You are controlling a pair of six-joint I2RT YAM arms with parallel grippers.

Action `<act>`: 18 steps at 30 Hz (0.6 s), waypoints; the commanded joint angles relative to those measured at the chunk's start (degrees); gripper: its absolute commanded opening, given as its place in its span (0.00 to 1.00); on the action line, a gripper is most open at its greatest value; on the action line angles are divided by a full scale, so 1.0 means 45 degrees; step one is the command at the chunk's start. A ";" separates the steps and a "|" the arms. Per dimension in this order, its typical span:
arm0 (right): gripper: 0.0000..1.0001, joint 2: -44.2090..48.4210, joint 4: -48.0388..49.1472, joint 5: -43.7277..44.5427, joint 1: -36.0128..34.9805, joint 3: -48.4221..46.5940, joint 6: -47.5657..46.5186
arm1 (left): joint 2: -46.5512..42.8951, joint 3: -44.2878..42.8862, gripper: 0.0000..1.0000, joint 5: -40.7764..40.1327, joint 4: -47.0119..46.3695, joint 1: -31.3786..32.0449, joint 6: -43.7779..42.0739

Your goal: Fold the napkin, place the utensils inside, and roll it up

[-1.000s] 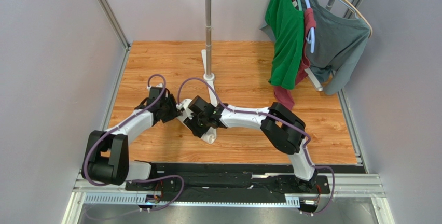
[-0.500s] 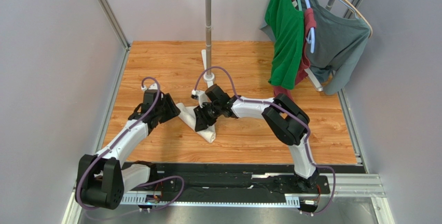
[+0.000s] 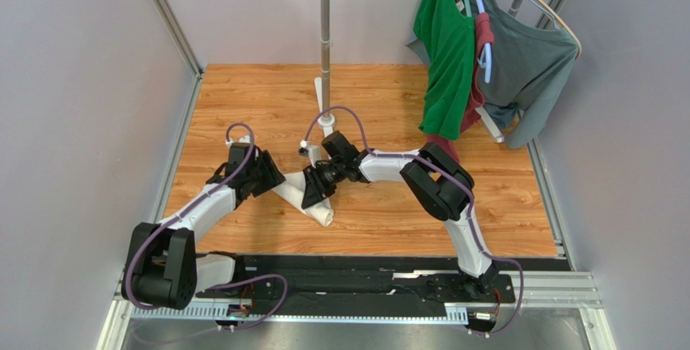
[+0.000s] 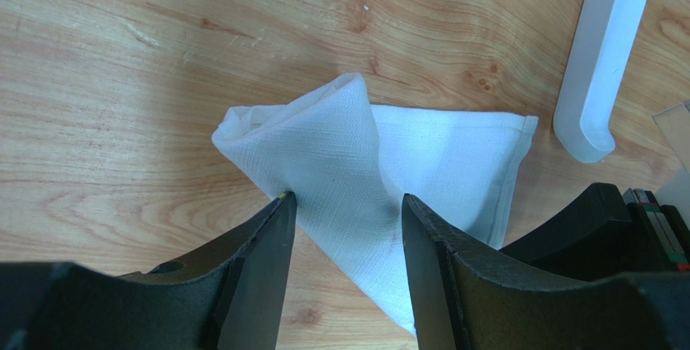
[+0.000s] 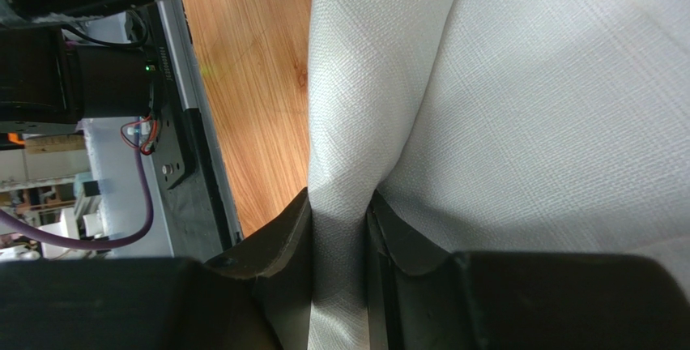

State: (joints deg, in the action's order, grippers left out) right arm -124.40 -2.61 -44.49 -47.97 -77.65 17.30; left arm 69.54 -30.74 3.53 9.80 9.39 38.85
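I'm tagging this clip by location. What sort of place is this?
Probably a robotics lab cell, not a home: a wood-look tabletop boxed in by metal rails, two robot arms bolted at its edge, hung shirts and a napkin as props.

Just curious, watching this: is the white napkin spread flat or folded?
Folded, not spread: the napkin lies in overlapping layers, and the right gripper pinches one fold.

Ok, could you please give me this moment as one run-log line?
left jaws: open, astride napkin | right jaws: pinching a napkin fold | spoon: not visible
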 commanded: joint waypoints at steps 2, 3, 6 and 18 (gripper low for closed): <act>0.22 -0.0813 -0.0474 0.0473 0.0112 0.0067 0.0237 | 0.0231 -0.0043 0.56 0.0017 -0.0030 -0.0016 0.0273; 0.25 -0.0794 -0.0474 0.0511 0.0112 0.0048 0.0238 | 0.0289 -0.0063 0.54 -0.0061 0.0009 -0.0016 0.0292; 0.32 -0.0560 -0.0572 0.0550 0.0132 0.0028 0.0179 | 0.0600 -0.0375 0.44 -0.0276 0.0418 -0.0016 0.0156; 0.62 0.1296 -0.3890 0.2812 0.0132 -0.1943 -0.1616 | 0.1285 -0.0980 0.37 -0.0374 0.0887 -0.0016 -0.0547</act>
State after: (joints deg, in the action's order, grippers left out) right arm -122.96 -11.68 -40.29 -47.75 -82.04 15.33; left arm 73.80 -33.26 2.70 12.01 9.39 38.81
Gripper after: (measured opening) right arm 0.604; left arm 0.381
